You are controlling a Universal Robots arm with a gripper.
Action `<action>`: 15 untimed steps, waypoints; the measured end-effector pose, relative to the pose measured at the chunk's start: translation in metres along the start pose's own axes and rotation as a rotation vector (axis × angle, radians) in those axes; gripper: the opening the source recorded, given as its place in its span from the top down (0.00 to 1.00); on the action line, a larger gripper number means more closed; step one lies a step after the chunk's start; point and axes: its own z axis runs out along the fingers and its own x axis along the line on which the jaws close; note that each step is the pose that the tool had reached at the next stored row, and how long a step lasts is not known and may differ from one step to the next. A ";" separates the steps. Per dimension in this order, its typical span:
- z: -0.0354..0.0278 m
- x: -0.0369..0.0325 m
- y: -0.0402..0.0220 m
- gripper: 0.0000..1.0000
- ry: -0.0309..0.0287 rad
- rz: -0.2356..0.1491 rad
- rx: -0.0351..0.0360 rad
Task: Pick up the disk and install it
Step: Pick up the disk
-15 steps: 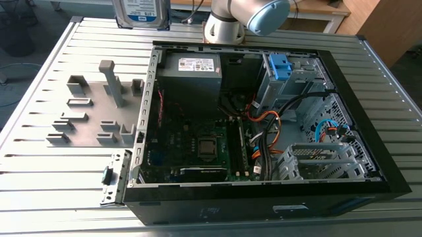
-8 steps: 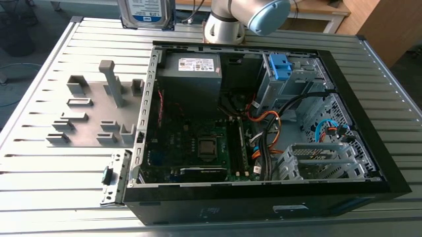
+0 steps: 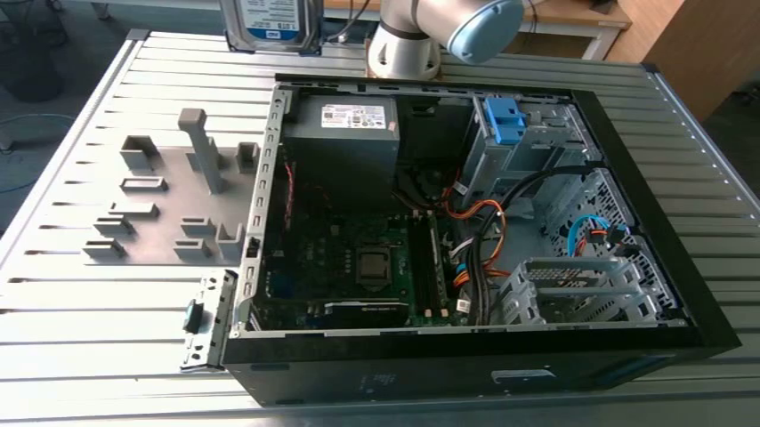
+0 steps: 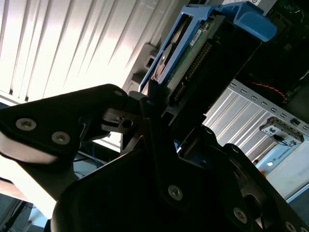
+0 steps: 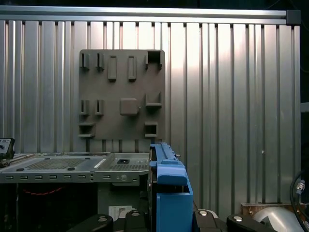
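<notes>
Open computer case (image 3: 475,356) nearest in exterior view, on ribbed surface (image 3: 95,302); orange cables (image 3: 481,218) tangled inside. Grey fixture plate (image 3: 178,196) just beside case, exterior view's left. Disk (image 3: 270,22) upright at surface's far edge, top cut off; label white-and-blue, print illegible. Claw (image 4: 161,113) clamped on disk's blue bracket (image 4: 251,21).

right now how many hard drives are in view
1: the disk, held in the gripper above the table, beside the open computer case. Its drive bays could hide more.

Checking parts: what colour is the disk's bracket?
Blue; the disk's bracket shows best in the first wrist view.
</notes>
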 end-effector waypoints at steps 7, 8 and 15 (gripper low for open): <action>0.0000 -0.0001 -0.0066 0.64 0.0000 0.000 -0.0001; 0.0000 -0.0001 -0.0075 0.64 0.0000 0.000 0.0000; 0.0000 -0.0002 -0.0132 0.64 -0.0001 0.000 0.0000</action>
